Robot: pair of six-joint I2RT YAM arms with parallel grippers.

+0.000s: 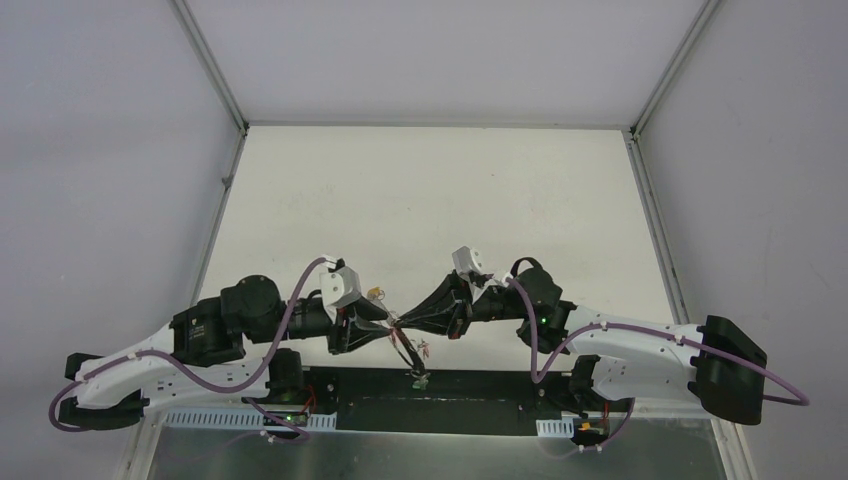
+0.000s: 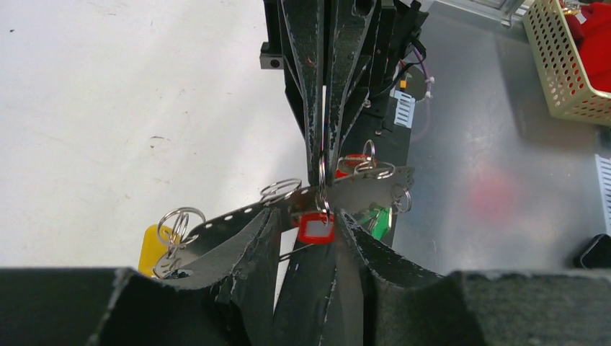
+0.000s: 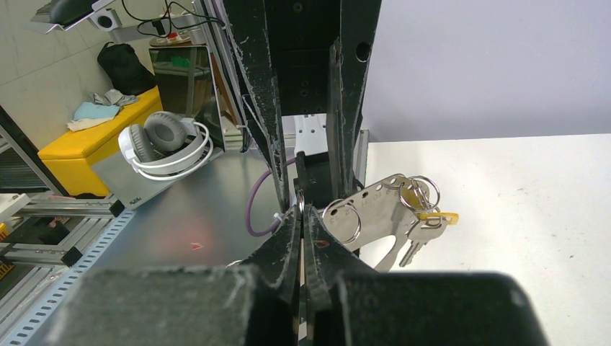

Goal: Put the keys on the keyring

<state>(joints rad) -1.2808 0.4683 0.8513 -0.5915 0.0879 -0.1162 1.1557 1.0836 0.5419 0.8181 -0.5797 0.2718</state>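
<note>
Both grippers meet in mid-air over the table's near edge. My right gripper (image 3: 301, 209) (image 1: 408, 318) is shut on a small split ring (image 2: 322, 173), which it holds edge-on. A red tag (image 2: 315, 227) hangs from that ring. My left gripper (image 2: 309, 214) (image 1: 388, 324) is open, its fingers either side of the red tag with gaps. A perforated metal strip (image 3: 375, 209) runs across behind, carrying more rings, a silver key (image 3: 411, 249) with a yellow tag (image 2: 153, 249), and a green tag (image 2: 376, 220). The strip's thin side arm hangs below the grippers.
The white table (image 1: 430, 200) stretches away beyond the arms, with enclosure walls on three sides. A beige mesh basket (image 2: 555, 65) of red items sits off the table by the metal bench. White headphones (image 3: 162, 148) lie on that bench.
</note>
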